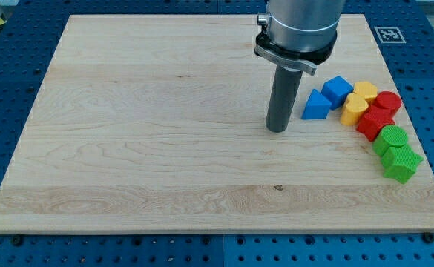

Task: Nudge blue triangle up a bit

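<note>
The blue triangle (316,105) lies on the wooden board (165,133) at the view's right. My tip (277,129) stands on the board just left of it and slightly lower, a small gap apart. A blue cube (337,90) touches the triangle's upper right side.
Right of the triangle a cluster runs down the view's right: two yellow blocks (364,92) (354,109), two red blocks (387,101) (375,122), then two green blocks (392,139) (401,162). The board's right edge is close behind them. A marker tag (388,34) sits at top right.
</note>
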Controlling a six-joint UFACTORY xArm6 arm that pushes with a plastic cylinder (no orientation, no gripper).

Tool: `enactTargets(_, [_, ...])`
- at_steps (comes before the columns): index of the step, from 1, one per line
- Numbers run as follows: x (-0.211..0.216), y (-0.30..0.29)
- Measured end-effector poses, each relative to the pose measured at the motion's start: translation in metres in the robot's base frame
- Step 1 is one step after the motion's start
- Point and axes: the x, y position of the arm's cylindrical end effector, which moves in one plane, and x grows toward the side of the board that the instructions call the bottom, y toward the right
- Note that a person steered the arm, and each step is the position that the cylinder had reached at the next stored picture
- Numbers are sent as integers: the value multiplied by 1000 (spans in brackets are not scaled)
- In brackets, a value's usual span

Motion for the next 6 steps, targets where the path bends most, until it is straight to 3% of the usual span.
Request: enactTargets(6, [0, 55])
